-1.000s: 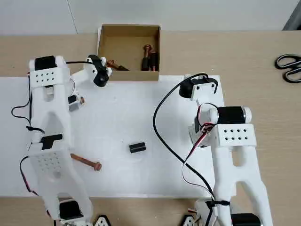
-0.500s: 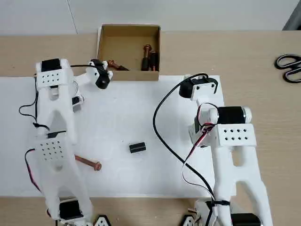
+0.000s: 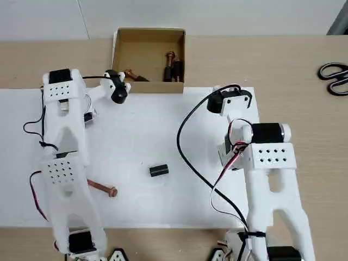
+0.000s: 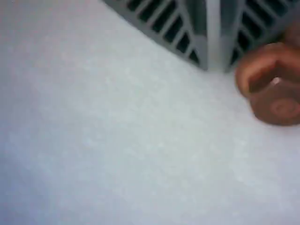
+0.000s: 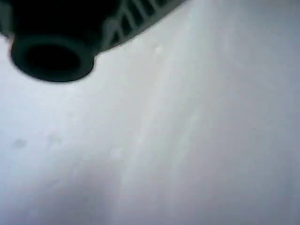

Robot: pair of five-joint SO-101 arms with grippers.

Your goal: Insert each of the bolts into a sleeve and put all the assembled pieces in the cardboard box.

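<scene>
**High view, then wrists: one sleeve gripped, other parts loose**

High view: cardboard box (image 3: 148, 51) sits at the far edge of the white sheet (image 3: 136, 130), with assembled pieces (image 3: 173, 66) lying inside. Left gripper (image 3: 87, 116) is near the box's left front corner. Right gripper (image 3: 224, 152) is off the right front corner, farther out. Loose sleeve (image 3: 159, 170) is well clear of the box, mid-sheet. Loose bolt (image 3: 101, 188) is farther from the box again.

Left wrist view: loose bolt (image 4: 274, 93), copper head beside the jaw. Jaws look nearly closed, the bolt outside them.

Right wrist view: held sleeve (image 5: 51, 56), black, bore facing the cam. Jaws closed on it, low over the sheet.

Wrist cams give contact at the jaws; overhead gives layout round the box.

Handling (est.): bolts are stiff, dense and smooth, so likely to roll; grip mid-shank. Sleeves are light, rigid and short; grip across the body and keep the bore free.
</scene>
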